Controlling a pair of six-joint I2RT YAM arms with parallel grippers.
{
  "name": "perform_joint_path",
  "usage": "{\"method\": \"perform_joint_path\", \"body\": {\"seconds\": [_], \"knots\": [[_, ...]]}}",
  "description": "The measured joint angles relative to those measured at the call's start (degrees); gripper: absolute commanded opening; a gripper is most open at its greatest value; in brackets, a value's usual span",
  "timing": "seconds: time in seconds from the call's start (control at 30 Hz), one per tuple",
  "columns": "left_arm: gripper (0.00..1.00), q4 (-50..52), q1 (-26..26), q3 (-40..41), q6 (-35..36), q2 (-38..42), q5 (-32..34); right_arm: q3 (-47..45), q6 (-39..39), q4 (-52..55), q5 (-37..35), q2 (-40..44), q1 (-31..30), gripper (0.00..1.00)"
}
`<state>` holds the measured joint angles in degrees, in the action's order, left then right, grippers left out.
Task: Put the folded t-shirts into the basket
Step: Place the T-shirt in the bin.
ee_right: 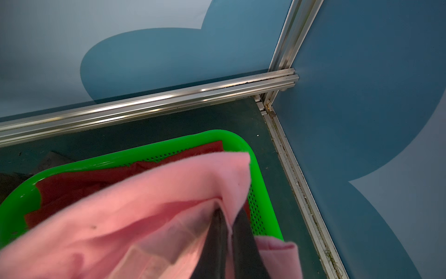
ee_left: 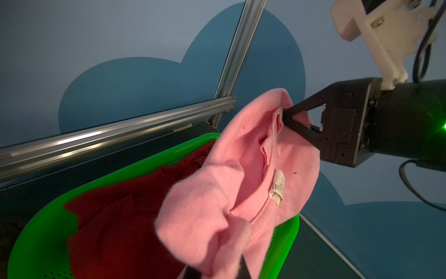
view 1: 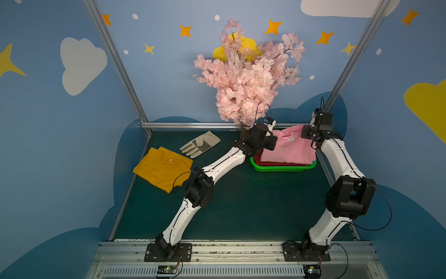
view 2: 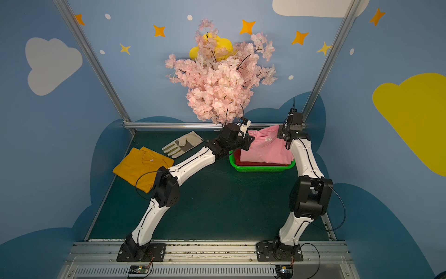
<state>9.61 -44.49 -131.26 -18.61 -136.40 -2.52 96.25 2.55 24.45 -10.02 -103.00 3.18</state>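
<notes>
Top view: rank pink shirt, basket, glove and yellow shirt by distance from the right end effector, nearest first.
From the right end effector:
1. pink shirt: gripped in it, over the basket.
2. basket: just beneath, on the right.
3. glove: at the back, left of centre.
4. yellow shirt: far left.

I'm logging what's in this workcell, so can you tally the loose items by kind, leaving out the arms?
T-shirts: 3 (pink t-shirt, dark red t-shirt, mustard t-shirt)
Green basket: 1
Work glove: 1
Blossom tree: 1
Total: 6
Anything lying under the dark red t-shirt is hidden and is not counted.
</notes>
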Motion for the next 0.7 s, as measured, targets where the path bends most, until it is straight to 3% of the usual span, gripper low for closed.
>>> {"method": "perform_joint_path", "body": {"seconds": [0.37, 0.7], "knots": [[0.08, -0.2, -0.3, 4.4, -0.5, -1.1, 2.6, 1.7, -1.5, 0.3, 1.7, -8.2, 0.0, 0.0], [0.14, -0.5, 0.6, -2.4, 5.6, -8.8, 6.9, 2.4, -1.8, -0.7, 1.6, -11.6, 0.0, 0.01]]}}
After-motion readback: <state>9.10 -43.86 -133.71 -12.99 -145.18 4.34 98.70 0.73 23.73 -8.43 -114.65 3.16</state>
